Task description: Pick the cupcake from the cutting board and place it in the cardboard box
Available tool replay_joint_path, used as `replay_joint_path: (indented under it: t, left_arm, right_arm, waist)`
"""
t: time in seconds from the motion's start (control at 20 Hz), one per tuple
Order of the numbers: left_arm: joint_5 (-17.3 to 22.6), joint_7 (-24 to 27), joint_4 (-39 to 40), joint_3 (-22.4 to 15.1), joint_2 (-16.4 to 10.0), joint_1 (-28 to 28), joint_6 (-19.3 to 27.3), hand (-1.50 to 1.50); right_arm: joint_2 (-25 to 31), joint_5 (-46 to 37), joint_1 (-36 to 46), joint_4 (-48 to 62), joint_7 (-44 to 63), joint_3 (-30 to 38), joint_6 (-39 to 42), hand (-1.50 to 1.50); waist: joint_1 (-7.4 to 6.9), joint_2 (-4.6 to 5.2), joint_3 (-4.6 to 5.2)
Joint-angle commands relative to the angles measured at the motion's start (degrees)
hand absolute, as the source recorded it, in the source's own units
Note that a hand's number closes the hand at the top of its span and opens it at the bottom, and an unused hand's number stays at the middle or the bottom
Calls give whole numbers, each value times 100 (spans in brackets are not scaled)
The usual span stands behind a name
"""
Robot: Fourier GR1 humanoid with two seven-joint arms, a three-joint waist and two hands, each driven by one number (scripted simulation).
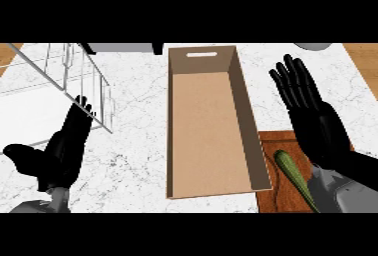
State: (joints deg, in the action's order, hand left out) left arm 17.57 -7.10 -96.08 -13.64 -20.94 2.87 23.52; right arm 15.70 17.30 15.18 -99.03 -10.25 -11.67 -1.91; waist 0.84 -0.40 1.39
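Since only the head view is supplied, all findings are taken from it. The box is seen standing open at the centre of the counter, its long side running near to far, with nothing inside. The board lies at the near right, just beside the box's right wall. A green vegetable is noted on it.

The cupcake is not seen anywhere. It is judged to be hidden under the right hand or its forearm, which cover much of the board. That hand is held flat, fingers straight and only slightly fanned, pointing far. Nothing is pinched or enclosed. Whether it touches the board cannot be told.

The left hand is noted at the near left beside the wire rack, fingers straight, at rest and holding nothing.

The step in hand is judged to be the approach to the pick, with nothing yet grasped or placed.

Recommendations:
- The cupcake's position should be confirmed before the fingers are closed.
- The hand should be lowered from above and curled round the sides, so that the topping is not crushed.
- The vegetable should be kept out of the grasp.
- The lift should be carried above the box's right wall before any leftward travel is made.
- Release should be made low over the box floor, with the cupcake upright.
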Motion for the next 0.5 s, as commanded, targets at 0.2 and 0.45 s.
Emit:
replay_joint_path:
  t: [0.2, 0.45]
  left_arm:
    - [69, 152, -115, 584, -148, -262, 269, 0]
    - [248, 61, -252, 628, -126, -394, 189, 0]
  right_arm:
    - [205, -77, -1634, 385, 226, 2440, -2242, 150]
    - [390, -907, -2978, 1368, 714, 3173, -3576, -150]
  waist:
    - [907, -91, -155]
    - [755, 23, -123]
